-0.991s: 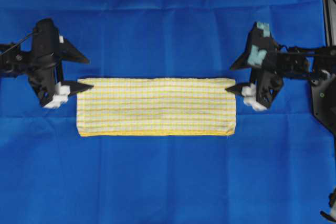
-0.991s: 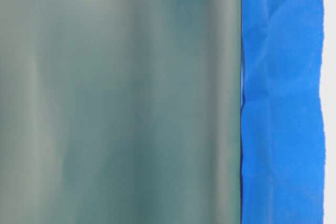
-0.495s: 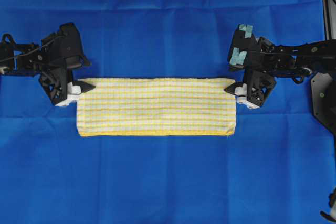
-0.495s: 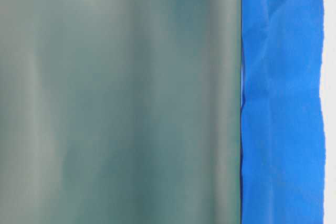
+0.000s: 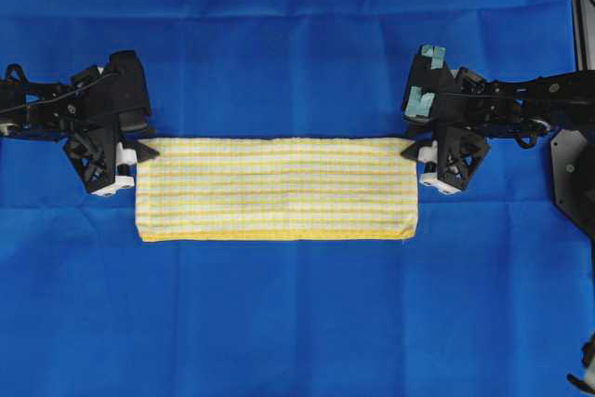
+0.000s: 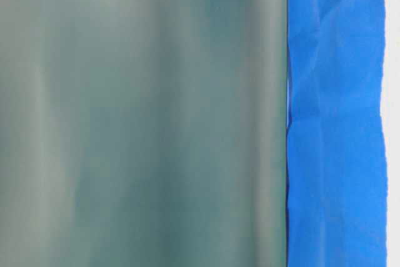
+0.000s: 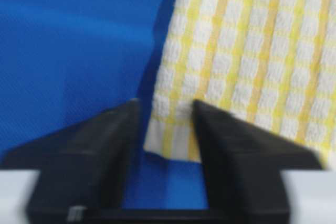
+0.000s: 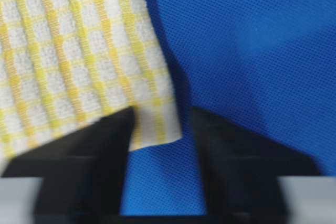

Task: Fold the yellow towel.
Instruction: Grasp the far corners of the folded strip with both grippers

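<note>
Two far corners straddled — left pincer (image 7: 167, 129) and right pincer (image 8: 157, 129) narrowed around yellow towel (image 5: 276, 190), not yet clamped, poised for lifting both corners together.

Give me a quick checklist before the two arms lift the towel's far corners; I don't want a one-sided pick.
1. Left hand at its corner of the yellow towel: ok, corner sits between the fingers.
2. Right hand at its corner: ok, corner lies in the gap.
3. Left grip closed on cloth: not ok, fingers stand close beside the corner with blue showing at one side.
4. Right grip closed: not ok, a gap shows beside one finger.
5. Towel flat and squared on the blue cloth: ok, already a long folded strip.
6. Both hands level with each other: ok in the overhead view.
</note>
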